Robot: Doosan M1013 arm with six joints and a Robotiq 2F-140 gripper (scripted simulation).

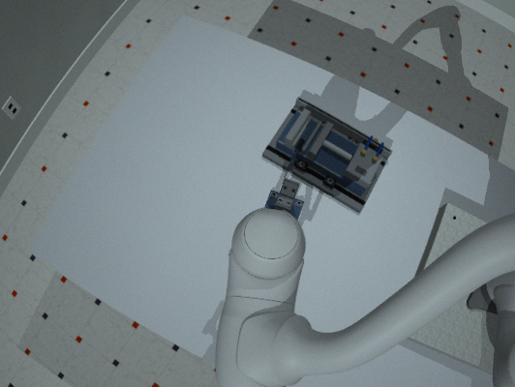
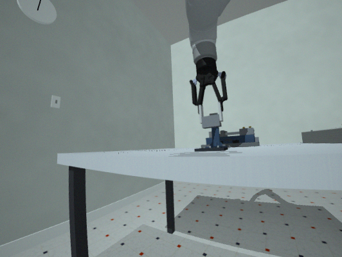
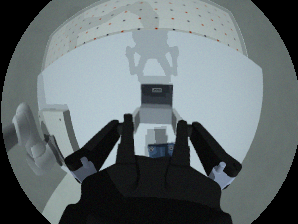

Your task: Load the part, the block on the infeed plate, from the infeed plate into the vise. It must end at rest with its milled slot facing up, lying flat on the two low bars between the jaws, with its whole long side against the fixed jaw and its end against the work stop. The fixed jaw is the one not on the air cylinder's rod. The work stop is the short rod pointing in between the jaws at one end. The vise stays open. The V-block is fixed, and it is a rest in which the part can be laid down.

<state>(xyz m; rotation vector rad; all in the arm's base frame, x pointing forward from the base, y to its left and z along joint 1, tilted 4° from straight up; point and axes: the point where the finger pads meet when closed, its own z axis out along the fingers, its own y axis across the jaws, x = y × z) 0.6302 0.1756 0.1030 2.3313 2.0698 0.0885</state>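
The claw (image 2: 210, 116) is clamped on the part (image 2: 212, 121), holding it in the air above the blue V-block (image 2: 215, 136), at seven o'clock from the vise (image 1: 327, 152) on the tabletop (image 1: 145, 193).

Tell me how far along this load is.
Done: the gripper is shut on the part and has it lifted off the blue stand below. In hand: the part hangs in the air, short of the vise. Left: carry it over, lay it slot-up on the bars against the fixed jaw and stop, then release. The vise is open.
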